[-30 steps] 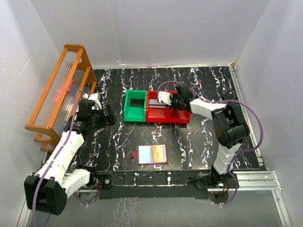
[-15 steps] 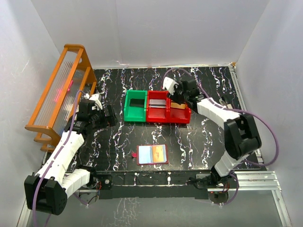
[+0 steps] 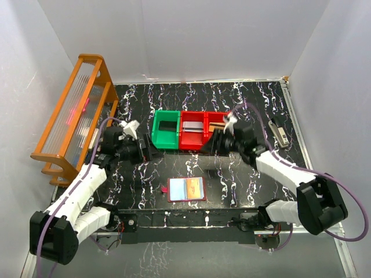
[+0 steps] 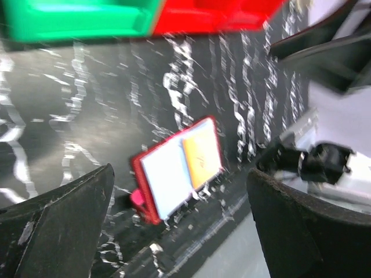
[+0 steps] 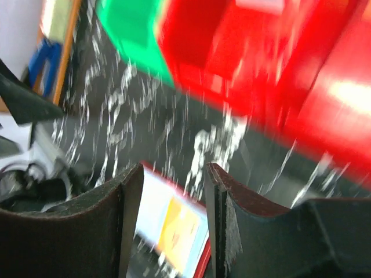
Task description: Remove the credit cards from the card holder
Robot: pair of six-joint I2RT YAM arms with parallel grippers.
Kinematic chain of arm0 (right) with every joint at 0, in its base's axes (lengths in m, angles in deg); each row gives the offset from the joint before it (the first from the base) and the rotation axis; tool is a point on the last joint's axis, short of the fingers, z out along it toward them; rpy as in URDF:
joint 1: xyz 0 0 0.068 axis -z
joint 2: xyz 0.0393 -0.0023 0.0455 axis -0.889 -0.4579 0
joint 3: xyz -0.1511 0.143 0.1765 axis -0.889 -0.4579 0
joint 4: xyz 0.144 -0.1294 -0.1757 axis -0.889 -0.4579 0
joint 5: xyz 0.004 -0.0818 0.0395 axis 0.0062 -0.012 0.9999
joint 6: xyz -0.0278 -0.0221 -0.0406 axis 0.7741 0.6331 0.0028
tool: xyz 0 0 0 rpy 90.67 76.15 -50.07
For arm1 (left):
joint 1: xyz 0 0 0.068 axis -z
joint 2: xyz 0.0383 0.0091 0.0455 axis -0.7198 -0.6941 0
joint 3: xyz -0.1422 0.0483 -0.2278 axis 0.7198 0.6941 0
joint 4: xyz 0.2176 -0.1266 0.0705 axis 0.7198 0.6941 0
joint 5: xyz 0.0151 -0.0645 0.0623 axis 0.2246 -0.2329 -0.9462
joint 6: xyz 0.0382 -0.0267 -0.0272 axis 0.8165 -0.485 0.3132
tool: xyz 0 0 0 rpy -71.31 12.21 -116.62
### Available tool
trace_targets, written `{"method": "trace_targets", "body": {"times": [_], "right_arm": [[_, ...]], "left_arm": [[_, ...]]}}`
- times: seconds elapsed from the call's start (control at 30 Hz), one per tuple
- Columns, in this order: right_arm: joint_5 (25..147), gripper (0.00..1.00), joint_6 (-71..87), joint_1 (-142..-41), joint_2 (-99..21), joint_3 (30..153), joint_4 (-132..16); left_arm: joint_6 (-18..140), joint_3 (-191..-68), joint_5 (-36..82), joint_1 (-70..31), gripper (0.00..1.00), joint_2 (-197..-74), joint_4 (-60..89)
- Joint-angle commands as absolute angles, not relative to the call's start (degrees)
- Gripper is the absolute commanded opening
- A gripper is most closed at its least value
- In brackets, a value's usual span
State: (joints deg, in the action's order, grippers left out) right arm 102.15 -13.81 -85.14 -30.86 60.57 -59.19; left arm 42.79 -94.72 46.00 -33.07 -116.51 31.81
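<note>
Card holder: the dark-red, leather-like bifold card holder point(image 3: 186, 189) lies open and flat on the black, white-veined worktop point(image 3: 249, 95), near its front edge and between the two arms.
Credit card: an orange-gold plastic credit card point(image 3: 196, 186) sits in the holder's right-hand sleeve; the left sleeve looks pale blue.
Left jaws: wide apart and empty, just left of the green plastic bin point(image 3: 157, 124), pointing towards the card holder but well apart from it.
Right jaws: a narrow gap with nothing held, in front of the red plastic bins point(image 3: 194, 144); the wrist view is blurred.
Bins: green and red stand side by side, touching, at mid-worktop; a tan flat piece point(image 3: 216, 119) shows in the rightmost red one, though whether it is a card cannot be told.
Rack: an orange wooden rack point(image 3: 87, 59) stands along the left edge.
</note>
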Motion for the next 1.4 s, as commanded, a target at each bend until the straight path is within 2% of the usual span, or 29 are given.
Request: {"method": "trace_targets", "body": {"times": [0.0,0.17,0.3,0.43,0.93,1.17,1.37], "right_arm": [[105.0,0.45,-38.3,-92.0,-24.0,46.7,-50.9],[100.3,0.41,-39.8,-96.5,-21.1,44.1,-55.0],[96.3,0.39,-41.4,-98.2,-22.5,42.9,-60.9],[101.5,0.33,-45.0,-98.9,-23.9,38.3,-52.2],[101.1,0.25,-46.2,-100.8,-32.6,38.7,-51.4],[100.0,0.25,-45.8,-100.9,-34.4,37.6,-52.5],[99.7,0.19,-45.9,-100.8,-33.8,36.5,-52.6]], "left_arm": [[36.6,-95.2,49.9,-22.7,0.96,-114.9,29.2],[32.4,-93.6,43.4,-12.5,0.89,-119.9,29.8],[23.2,-89.2,41.7,-8.8,0.77,-121.8,20.6],[21.4,-91.6,38.4,-5.3,0.72,-127.1,19.3],[18.7,-92.4,37.3,-1.7,0.63,-135.9,17.3],[17.9,-92.2,37.4,0.3,0.56,-139.7,15.9],[16.1,-90.3,36.8,0.8,0.44,-140.8,12.5]]}}
